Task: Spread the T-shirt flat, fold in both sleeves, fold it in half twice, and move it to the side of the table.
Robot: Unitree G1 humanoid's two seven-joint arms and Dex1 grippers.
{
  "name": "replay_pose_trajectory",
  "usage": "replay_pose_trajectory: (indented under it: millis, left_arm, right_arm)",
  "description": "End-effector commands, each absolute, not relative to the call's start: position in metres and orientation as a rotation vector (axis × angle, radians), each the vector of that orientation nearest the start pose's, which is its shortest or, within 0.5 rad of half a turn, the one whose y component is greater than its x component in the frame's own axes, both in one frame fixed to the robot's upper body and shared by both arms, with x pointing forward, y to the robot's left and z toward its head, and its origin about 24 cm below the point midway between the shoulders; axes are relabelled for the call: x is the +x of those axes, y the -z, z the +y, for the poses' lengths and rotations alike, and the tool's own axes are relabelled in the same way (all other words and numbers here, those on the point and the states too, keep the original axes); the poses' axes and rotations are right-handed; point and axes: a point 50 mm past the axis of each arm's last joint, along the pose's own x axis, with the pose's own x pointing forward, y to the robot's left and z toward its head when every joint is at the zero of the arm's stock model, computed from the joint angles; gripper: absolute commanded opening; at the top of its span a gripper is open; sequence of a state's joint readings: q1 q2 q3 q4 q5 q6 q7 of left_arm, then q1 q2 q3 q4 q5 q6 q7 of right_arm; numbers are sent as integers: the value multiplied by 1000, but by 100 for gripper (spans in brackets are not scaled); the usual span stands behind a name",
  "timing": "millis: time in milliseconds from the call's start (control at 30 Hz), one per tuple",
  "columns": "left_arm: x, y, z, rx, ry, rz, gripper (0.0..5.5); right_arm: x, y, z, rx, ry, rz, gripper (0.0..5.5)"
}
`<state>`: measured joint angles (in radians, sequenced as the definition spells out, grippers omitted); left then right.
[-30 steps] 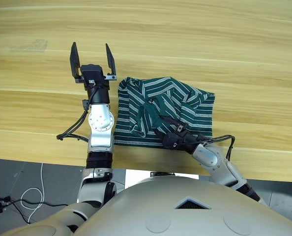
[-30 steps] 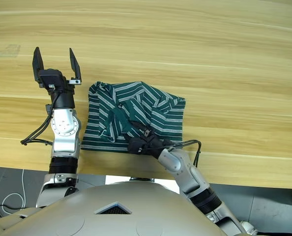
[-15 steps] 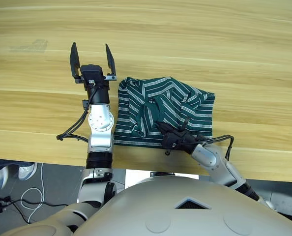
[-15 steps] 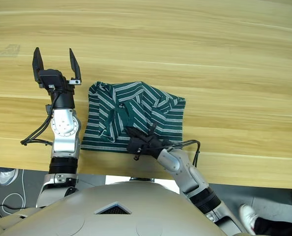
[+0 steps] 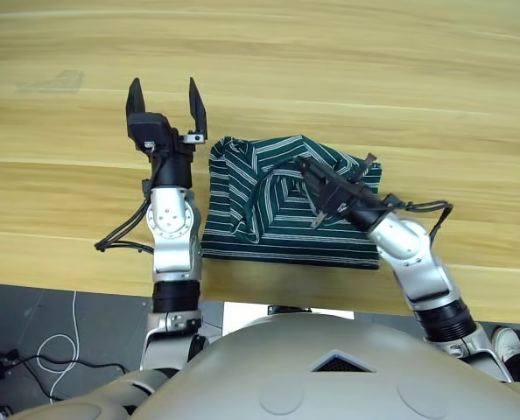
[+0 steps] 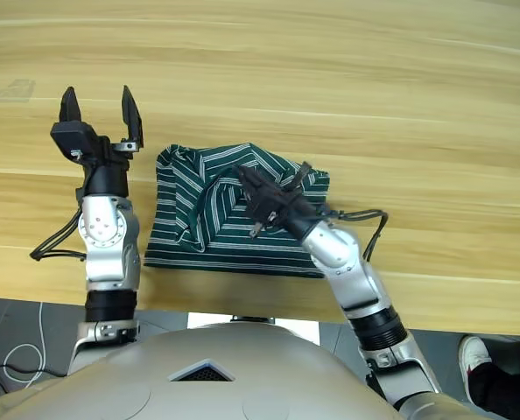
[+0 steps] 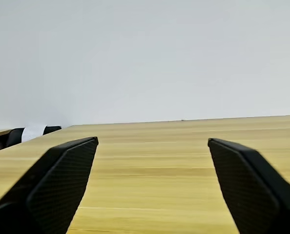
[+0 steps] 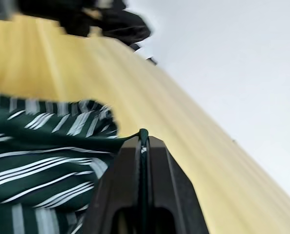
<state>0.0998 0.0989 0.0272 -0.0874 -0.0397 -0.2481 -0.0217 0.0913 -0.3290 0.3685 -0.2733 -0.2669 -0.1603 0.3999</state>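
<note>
right, head camera first: the t-shirt (image 5: 269,219) lies on the wooden table (image 5: 347,61) near its front edge. it is a rumpled, roughly square bundle of dark green cloth with white stripes, and its near hem runs straight along the table's edge. the left gripper (image 5: 165,94) stands just beside the shirt's left side, near its far corner and apart from the cloth. its 2 fingers are spread wide and hold nothing. the right gripper (image 5: 305,164) is over the shirt toward its far edge, fingers pinched together on a fold of the fabric. that fold rises off the bundle in a loop that curves down to the shirt's left half. a black cable (image 5: 418,205) loops off the right forearm, just right of the shirt.

over to the left wrist view: the left gripper's 2 black fingers (image 7: 57,185) stand well apart, with table wood showing between them and a pale wall (image 7: 145,58) behind the table's far edge.

and the right wrist view: the right gripper (image 8: 143,141) is clamped tight, with a thin ridge of green cloth squeezed between the 2 fingertips and poking out at the tips. beyond them the striped shirt lies bunched on the table, its stripes running in several directions, and the wood stretches away beside it.
</note>
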Motion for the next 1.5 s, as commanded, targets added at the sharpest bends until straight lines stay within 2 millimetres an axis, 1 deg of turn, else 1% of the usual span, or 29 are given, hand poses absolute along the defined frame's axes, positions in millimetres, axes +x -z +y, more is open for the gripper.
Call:
replay_pose_trajectory:
  millis: [33,133,167,233,300,400,467,600,733,833,967,1067,1200,1233,1500]
  left_arm:
    - [201,-69,164,96,185,-178,420]
    - [172,-67,147,50,407,-115,420]
    - [163,-62,144,25,464,-76,420]
    - [151,-50,143,-19,499,1,420]
    - [140,-44,141,-38,518,52,420]
    - [121,-37,130,-46,585,103,420]
    - [116,-32,122,-36,607,118,420]
    - [113,-26,111,-30,632,129,420]
    - [112,-25,105,-19,662,123,420]
    - [116,-24,106,41,623,108,420]
    - [119,-24,108,72,595,95,420]
    - [121,-22,109,83,588,95,384]
    - [121,-21,109,86,583,96,319]
    - [121,-21,109,79,583,98,315]
    - [122,-18,110,82,589,103,170]
  right_arm:
    - [212,-92,-103,-570,-783,-287,2]
    - [217,-105,-107,-591,-768,-327,2]
    - [219,-108,-108,-598,-764,-338,2]
    - [221,-112,-108,-609,-757,-356,2]
    - [223,-115,-108,-616,-752,-371,2]
    - [222,-116,-106,-620,-755,-378,2]
    - [222,-115,-105,-618,-759,-376,2]
    - [221,-114,-102,-609,-766,-378,2]
    - [222,-115,-100,-608,-766,-385,2]
    - [222,-115,-98,-604,-770,-388,2]
    - [222,-115,-98,-605,-771,-387,2]
    - [223,-114,-98,-605,-771,-382,0]
    - [222,-113,-98,-603,-772,-379,0]
    - [222,-112,-98,-603,-772,-378,0]
    - [222,-111,-98,-612,-766,-374,0]
